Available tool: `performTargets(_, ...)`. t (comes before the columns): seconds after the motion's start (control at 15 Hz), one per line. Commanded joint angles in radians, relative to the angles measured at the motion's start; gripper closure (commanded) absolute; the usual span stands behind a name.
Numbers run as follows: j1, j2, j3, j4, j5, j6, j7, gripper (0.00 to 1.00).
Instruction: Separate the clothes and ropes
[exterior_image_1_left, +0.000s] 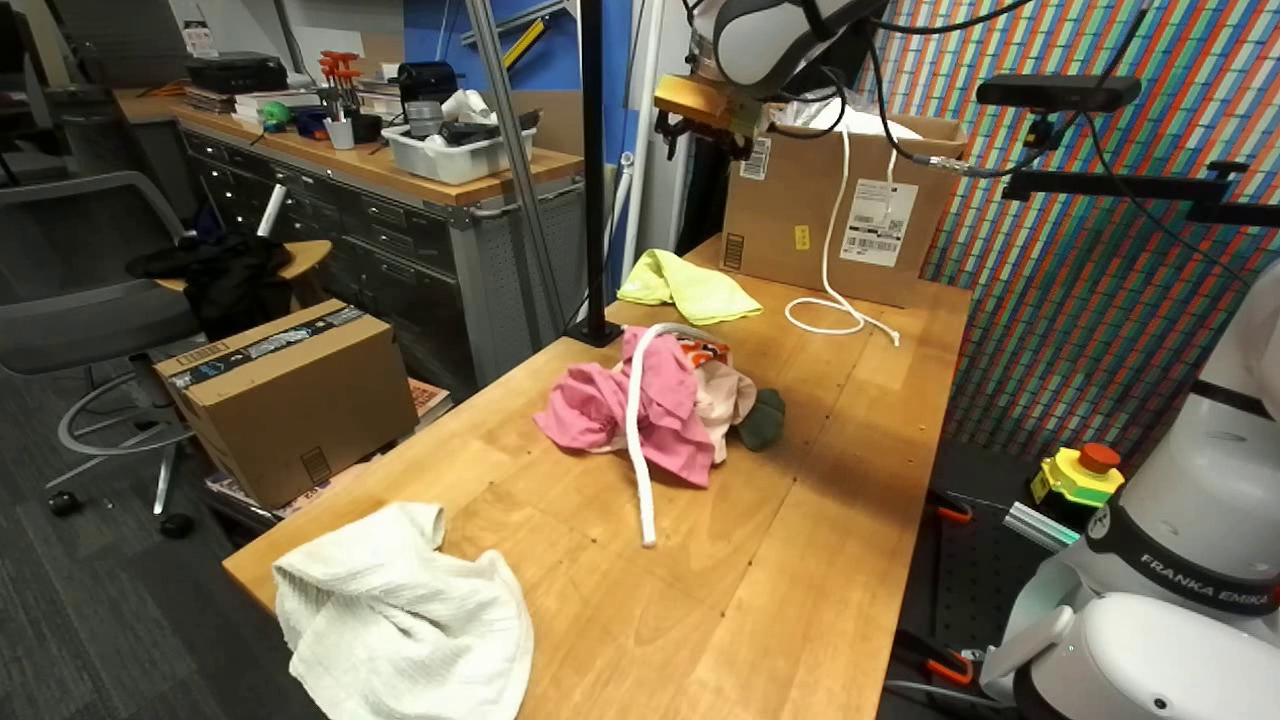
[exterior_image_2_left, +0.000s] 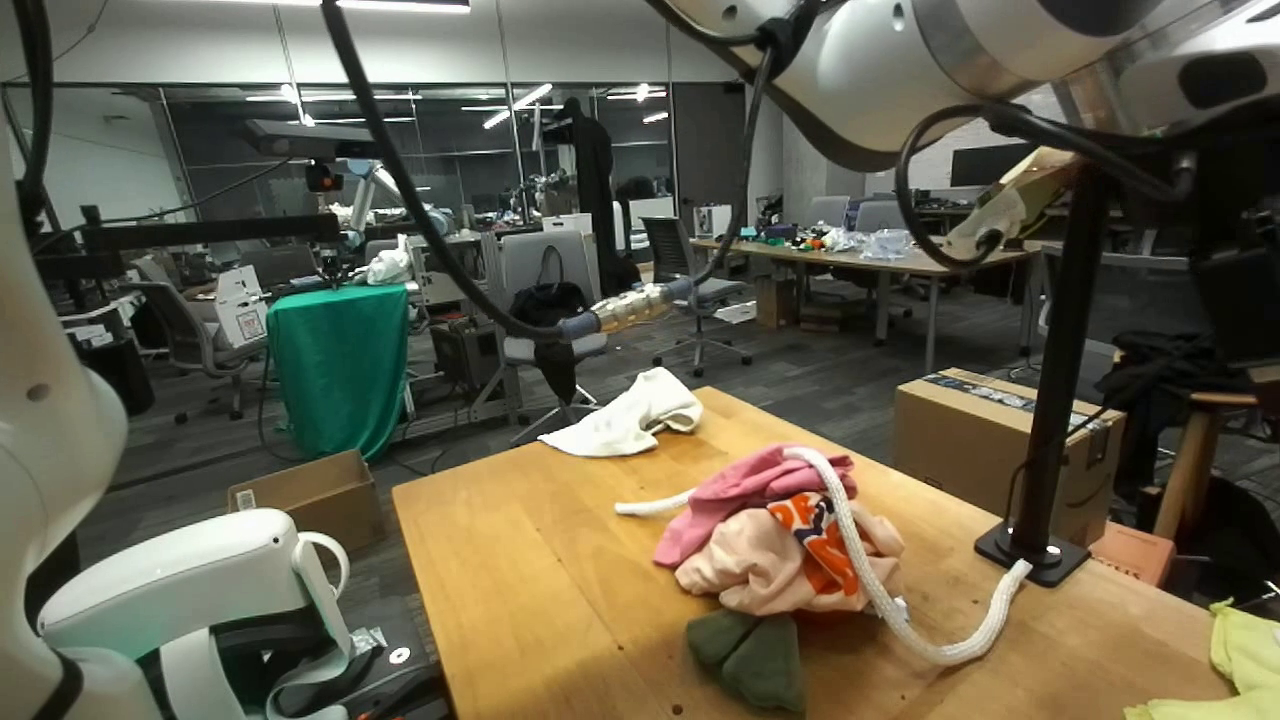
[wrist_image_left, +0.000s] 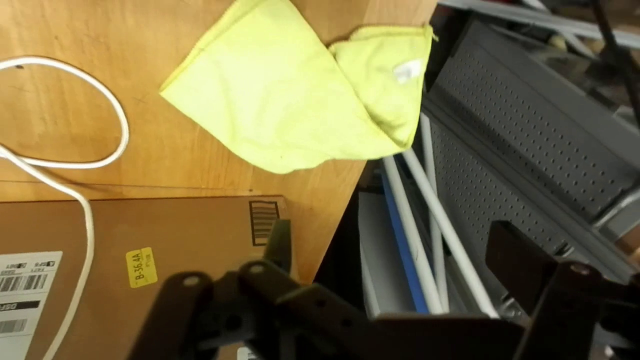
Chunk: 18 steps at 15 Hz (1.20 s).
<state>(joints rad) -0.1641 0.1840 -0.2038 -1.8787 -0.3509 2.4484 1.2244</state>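
Looks part-sorted: thin white cord (wrist_image_left: 90, 235) lies clear near the spread, empty jaws; farther off, thick white rope (exterior_image_1_left: 634, 430) crosses crumpled pink cloth (exterior_image_1_left: 672, 410).

- Bare desk (exterior_image_1_left: 790, 580) along the side toward the robot base (exterior_image_1_left: 1200, 480); room to pass.
- Gap between white cloth (exterior_image_1_left: 410, 620) and pink cloth (exterior_image_1_left: 665, 400).
- Thick rope (exterior_image_1_left: 641, 480) arches over pink cloth, obstructing.
- Black post (exterior_image_1_left: 594, 200) upright at desk edge.
- Cardboard box (exterior_image_1_left: 780, 200) blocks one end; thin rope (wrist_image_left: 89, 235) hangs down its face.
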Motion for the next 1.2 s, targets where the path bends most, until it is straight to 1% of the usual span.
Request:
performTargets(0.0, 0.015, -0.156, 0.032, -0.161, 0.112, -0.033, -0.219, 0.00)
performTargets(0.13, 0.024, -0.222, 0.049, -0.236, 0.169, -0.064, -0.331, 0.00)
performTargets(0.33, 0.039, -0.309, 0.072, -0.338, 0.207, -0.115, -0.462, 0.00)
performTargets(0.67, 0.067, -0.419, 0.126, -0.486, 0.237, -0.179, -0.654, 0.00)
performTargets(0.87, 0.092, -0.452, 0.160, -0.544, 0.254, -0.203, -0.772, 0.00)
performTargets(1.13, 0.135, -0.456, 0.201, -0.583, 0.271, -0.215, -0.916, 0.00)
